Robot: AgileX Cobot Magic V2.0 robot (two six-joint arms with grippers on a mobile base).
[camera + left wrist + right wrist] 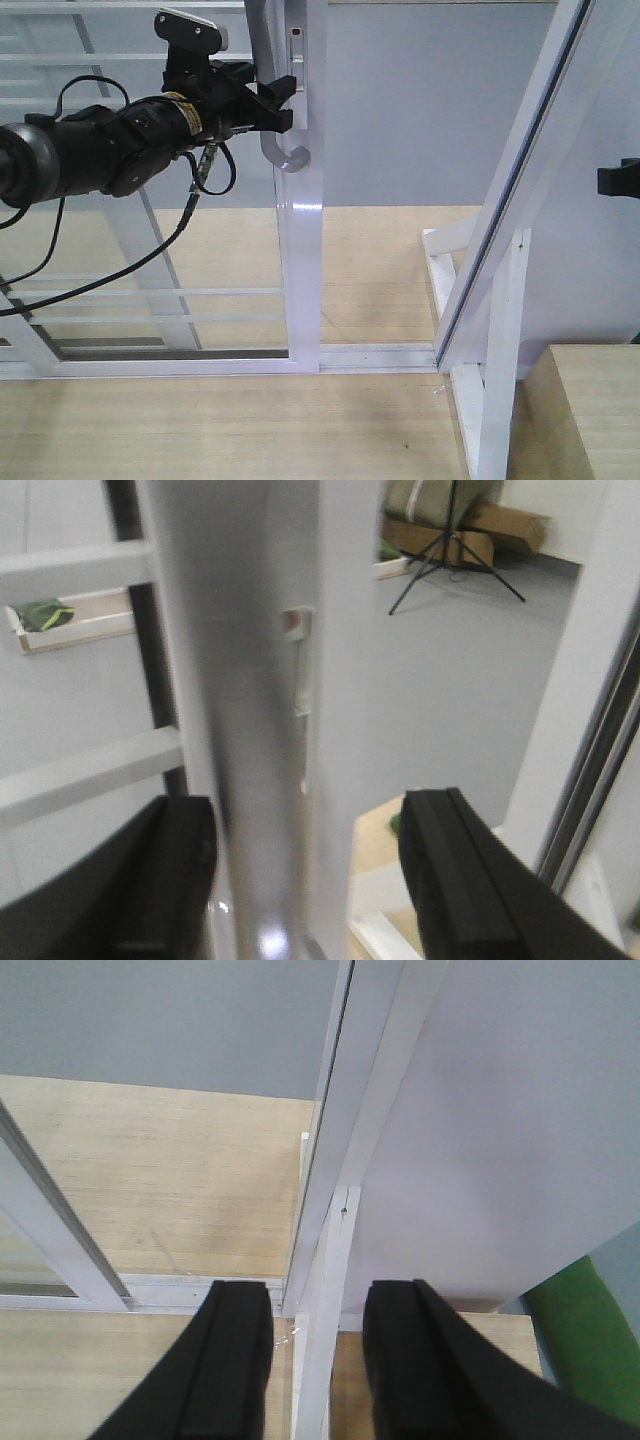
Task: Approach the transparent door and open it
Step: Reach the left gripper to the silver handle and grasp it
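Left gripper [284, 102] sits wide around the door [300, 260] handle [266, 140], not clamped on it. Door's at the left end of its floor track [375, 355]. Right gripper [318, 1360] is spread too, empty.

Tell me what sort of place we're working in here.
Probably an indoor lab mock-up, not a real home: the transparent door stands on a plywood platform, with a tripod and cardboard boxes on the grey floor beyond.
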